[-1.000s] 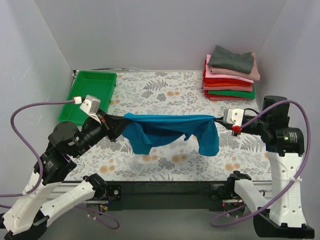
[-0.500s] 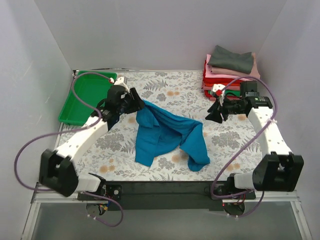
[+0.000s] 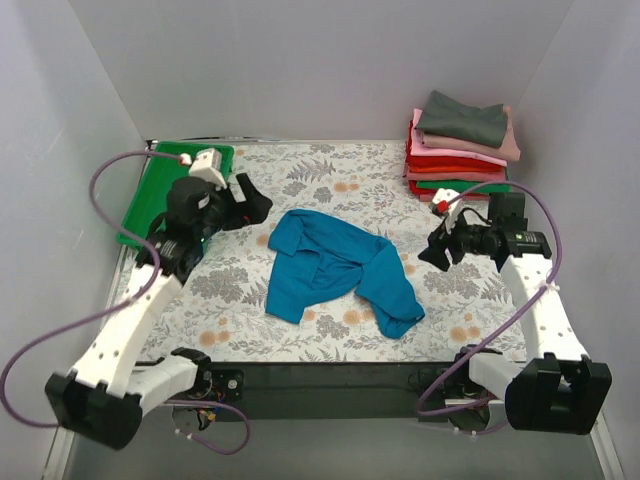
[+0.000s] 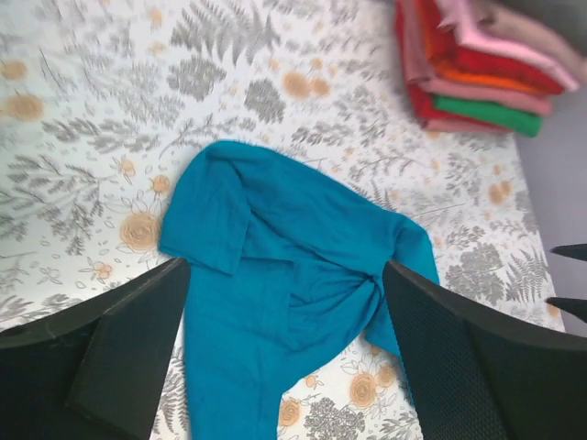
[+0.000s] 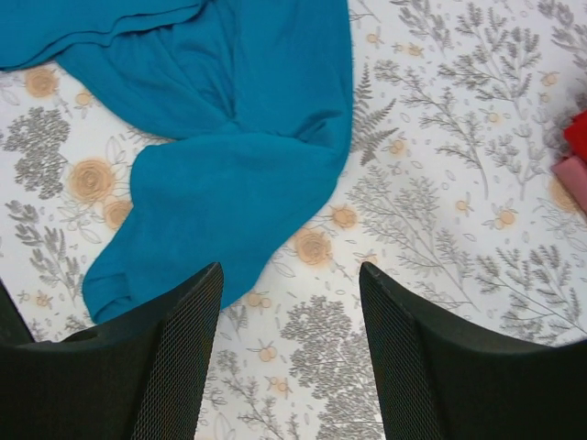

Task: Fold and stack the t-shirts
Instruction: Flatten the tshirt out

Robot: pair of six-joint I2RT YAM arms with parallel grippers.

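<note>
Near the middle of the floral tabletop [image 3: 330,175] lies the teal-blue t-shirt [image 3: 330,265] — crumpled and unfolded, with 1 sleeve trailing toward the near right. The left pincer [image 3: 255,198] hovers off the shirt's far-left corner, jaws spread wide, gripping nothing. The right pincer [image 3: 432,250] hangs just past the shirt's right edge, likewise wide and holding nothing. At the far-right corner sits the stack of folded t-shirts [image 3: 460,150] — grey on top, then pink, red and green. A green tray [image 3: 165,190] rests at the far left.

Top camera overhead, wide; wrist cameras closer, downward, sharing teal t-shirt [image 4: 275,266].
</note>
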